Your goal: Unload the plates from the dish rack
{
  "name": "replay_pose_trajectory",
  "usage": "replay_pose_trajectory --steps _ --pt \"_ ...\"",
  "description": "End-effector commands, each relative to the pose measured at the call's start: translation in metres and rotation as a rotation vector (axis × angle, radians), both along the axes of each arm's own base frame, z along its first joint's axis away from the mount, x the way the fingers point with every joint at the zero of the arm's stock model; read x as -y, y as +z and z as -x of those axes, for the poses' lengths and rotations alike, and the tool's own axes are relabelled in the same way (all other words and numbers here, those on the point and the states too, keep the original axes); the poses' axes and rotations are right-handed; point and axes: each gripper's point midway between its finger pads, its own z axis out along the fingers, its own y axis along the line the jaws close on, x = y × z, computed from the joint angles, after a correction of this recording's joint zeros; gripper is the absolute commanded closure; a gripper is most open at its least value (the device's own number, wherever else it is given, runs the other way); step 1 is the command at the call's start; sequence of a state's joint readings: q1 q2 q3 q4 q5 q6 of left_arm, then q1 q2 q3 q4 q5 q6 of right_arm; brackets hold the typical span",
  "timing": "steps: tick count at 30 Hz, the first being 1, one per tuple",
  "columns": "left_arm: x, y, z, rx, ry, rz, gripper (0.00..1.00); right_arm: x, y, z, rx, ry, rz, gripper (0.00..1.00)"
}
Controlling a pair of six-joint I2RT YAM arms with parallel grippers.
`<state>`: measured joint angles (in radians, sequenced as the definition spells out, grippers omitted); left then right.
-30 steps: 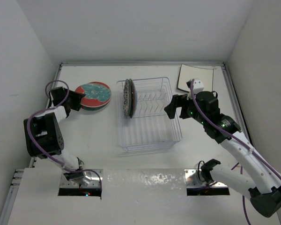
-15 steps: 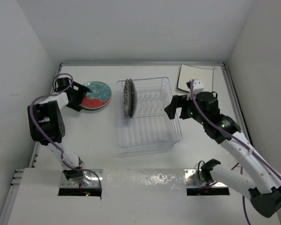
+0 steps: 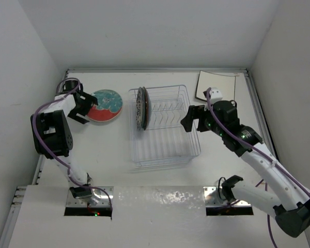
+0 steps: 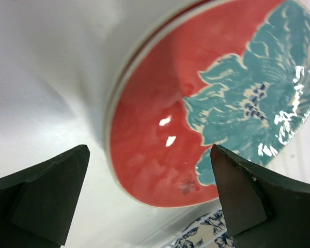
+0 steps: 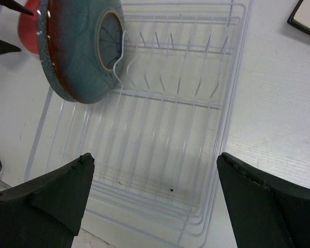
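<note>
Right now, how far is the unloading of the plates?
Done: the red plate lies on the table left of the rack, and a square plate lies at the far right. In hand: nothing; left hand and right hand are both open. Left: at least the teal plate stands in the rack.

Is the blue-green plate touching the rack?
Touching. The right wrist view shows the dark teal plate standing in the dish rack, its back leaning on a prong.
</note>
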<state>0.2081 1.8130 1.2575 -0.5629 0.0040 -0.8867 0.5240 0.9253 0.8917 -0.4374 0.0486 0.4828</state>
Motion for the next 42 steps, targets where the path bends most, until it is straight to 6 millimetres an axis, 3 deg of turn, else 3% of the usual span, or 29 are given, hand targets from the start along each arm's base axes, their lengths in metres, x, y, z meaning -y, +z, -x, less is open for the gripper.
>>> replay_pose_trajectory --steps 1,6,9,11,12,13,14,15,16,18,19,20,21,22,23,27,28,30,35,42 --pt "-0.018 0.018 0.006 -0.038 0.033 -0.089 0.00 -0.005 0.000 -0.008 -0.030 -0.007 0.009 0.01" --pt "-0.019 0.046 0.009 0.014 -0.024 -0.129 0.00 -0.029 0.013 -0.016 -0.011 -0.005 0.144 0.01" --pt "-0.009 0.103 0.015 0.189 -0.132 -0.181 0.00 -0.054 0.027 -0.028 0.009 -0.021 0.235 0.01" --pt "-0.002 0.129 0.020 0.292 -0.197 -0.222 0.00 -0.067 0.035 -0.040 0.039 -0.064 0.290 0.01" --pt "0.002 0.131 0.031 0.307 -0.255 -0.254 0.00 -0.072 0.039 -0.044 0.051 -0.075 0.296 0.01" --pt "0.010 0.158 0.041 0.396 -0.301 -0.277 0.00 -0.080 0.053 -0.049 0.078 -0.087 0.283 0.01" --pt "0.015 0.153 0.053 0.397 -0.354 -0.298 0.00 -0.092 0.047 -0.052 0.086 -0.093 0.329 0.02" --pt "0.020 0.172 0.065 0.467 -0.379 -0.330 0.00 -0.096 0.050 -0.056 0.102 -0.109 0.350 0.04" --pt "0.025 0.177 0.072 0.502 -0.409 -0.342 0.00 -0.105 0.065 -0.059 0.134 -0.121 0.348 0.08" --pt "0.031 0.178 0.094 0.547 -0.450 -0.382 0.00 -0.116 0.053 -0.072 0.138 -0.147 0.419 0.15" --pt "0.033 0.179 0.098 0.574 -0.469 -0.398 0.00 -0.121 0.065 -0.077 0.156 -0.161 0.414 0.23" --pt "0.035 0.168 0.105 0.561 -0.499 -0.410 0.00 -0.125 0.064 -0.081 0.160 -0.163 0.431 0.26" --pt "0.032 0.172 0.113 0.571 -0.482 -0.447 0.00 -0.133 0.063 -0.089 0.162 -0.169 0.444 0.29" --pt "0.027 0.166 0.120 0.562 -0.459 -0.475 0.00 -0.139 0.054 -0.095 0.158 -0.164 0.474 0.38" --pt "0.027 0.159 0.121 0.551 -0.461 -0.471 0.00 -0.140 0.063 -0.097 0.170 -0.167 0.460 0.44" --pt "0.018 0.166 0.129 0.560 -0.401 -0.514 0.00 -0.157 0.069 -0.113 0.193 -0.181 0.483 0.47" --pt "0.017 0.166 0.129 0.564 -0.388 -0.516 0.00 -0.162 0.060 -0.118 0.187 -0.174 0.509 0.47" --pt "0.018 0.164 0.130 0.560 -0.399 -0.508 0.00 -0.168 0.063 -0.123 0.197 -0.179 0.508 0.47" --pt "0.022 0.165 0.132 0.569 -0.411 -0.505 0.00 -0.172 0.050 -0.133 0.204 -0.206 0.530 0.57" --pt "0.026 0.166 0.132 0.579 -0.423 -0.501 0.00 -0.171 0.038 -0.138 0.193 -0.219 0.552 0.61"
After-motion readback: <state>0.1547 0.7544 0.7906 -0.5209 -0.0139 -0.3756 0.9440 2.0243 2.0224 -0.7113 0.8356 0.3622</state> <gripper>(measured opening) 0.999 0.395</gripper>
